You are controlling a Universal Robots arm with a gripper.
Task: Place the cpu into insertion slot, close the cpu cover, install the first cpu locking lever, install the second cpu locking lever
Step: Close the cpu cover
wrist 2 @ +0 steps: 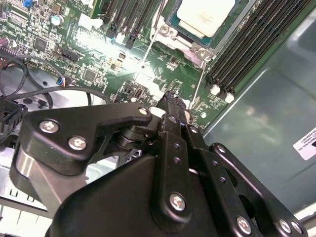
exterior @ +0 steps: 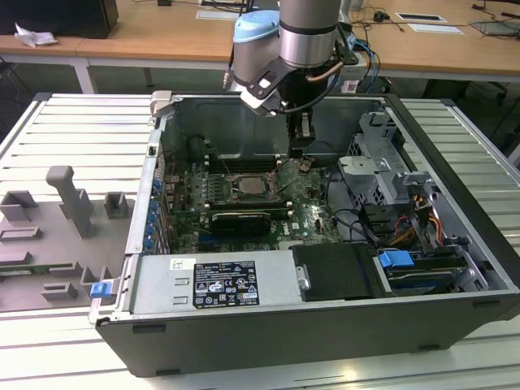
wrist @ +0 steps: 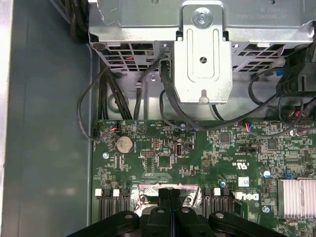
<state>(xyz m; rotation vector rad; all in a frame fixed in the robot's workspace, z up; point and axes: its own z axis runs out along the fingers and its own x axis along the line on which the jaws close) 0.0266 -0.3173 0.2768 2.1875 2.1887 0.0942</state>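
Observation:
The cpu (wrist 2: 205, 17), a pale silvery square, lies in the insertion slot (exterior: 248, 185) on the green motherboard. The silvery cpu cover (wrist 2: 183, 42) lies flat around it. Two thin wire levers (wrist 2: 197, 79) run out from the socket's corners over the board. My gripper (wrist 2: 171, 98) is shut, with nothing visible between its black fingers (wrist: 164, 197). In the exterior view the gripper (exterior: 299, 161) hangs low inside the case, just to the exterior view's right of the socket and close above the board. Its tip is near the end of one lever; I cannot tell if they touch.
Long black memory slots (wrist 2: 247, 44) flank the socket. A black card (exterior: 240, 219) sits in front of it. A metal drive cage (exterior: 382, 162) and loose cables (exterior: 357, 223) stand to the exterior view's right, the power supply (exterior: 219, 280) in front. A grey fixture tray (exterior: 57, 236) lies outside the case.

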